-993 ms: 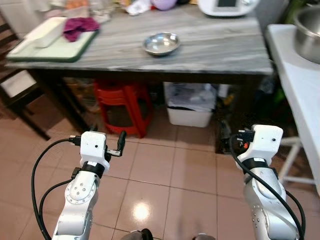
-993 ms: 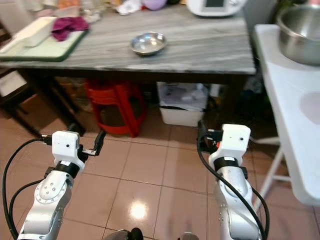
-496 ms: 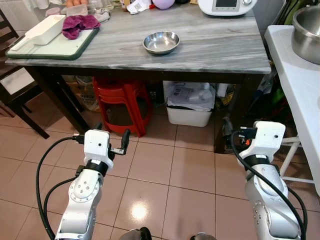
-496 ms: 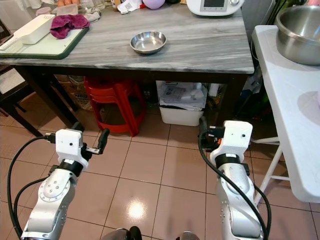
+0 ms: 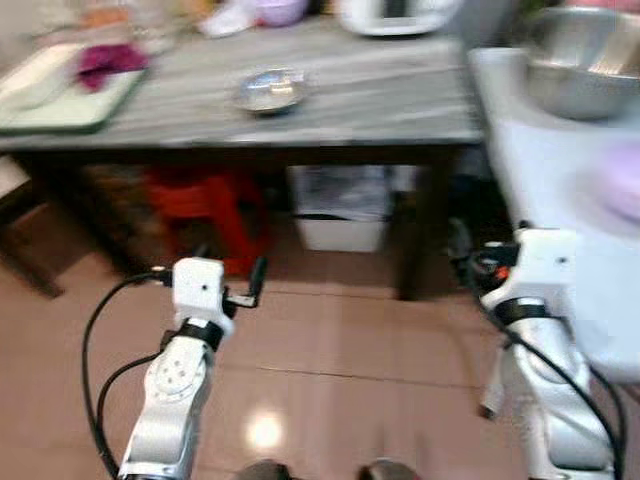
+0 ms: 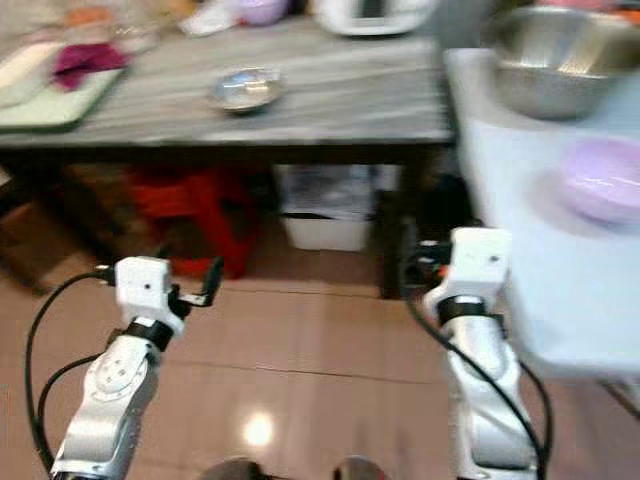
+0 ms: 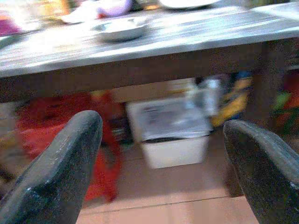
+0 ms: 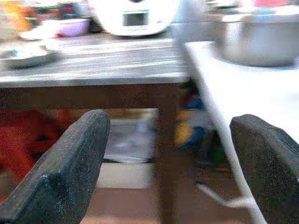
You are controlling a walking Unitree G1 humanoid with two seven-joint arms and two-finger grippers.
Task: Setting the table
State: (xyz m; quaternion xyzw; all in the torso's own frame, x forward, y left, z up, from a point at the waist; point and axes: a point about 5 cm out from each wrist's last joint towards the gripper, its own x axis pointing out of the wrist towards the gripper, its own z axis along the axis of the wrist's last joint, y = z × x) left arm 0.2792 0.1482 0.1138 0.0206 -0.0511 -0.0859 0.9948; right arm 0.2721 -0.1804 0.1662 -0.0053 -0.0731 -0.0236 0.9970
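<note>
**Desk:** What has changed, left to right?

**Me:** My whole view has swung right and blurred since a moment ago, so the camera moved, not the things. The green tray (image 5: 50,95) with its magenta cloth (image 5: 105,60) sits at ten o'clock; the small steel bowl (image 5: 265,92) rests at eleven on the grey marble table (image 5: 400,95). A white side table (image 6: 520,260) at two o'clock now shows a big steel basin (image 6: 560,65) and a lilac bowl (image 6: 600,190).

**Desk:** And your pincers?

**Me:** My left gripper (image 7: 159,154) and right gripper (image 8: 168,158) are held at about table-top height, fingers spread apart, holding nothing. I judge I'm turning toward the lilac bowl; nothing is fetched yet.
</note>
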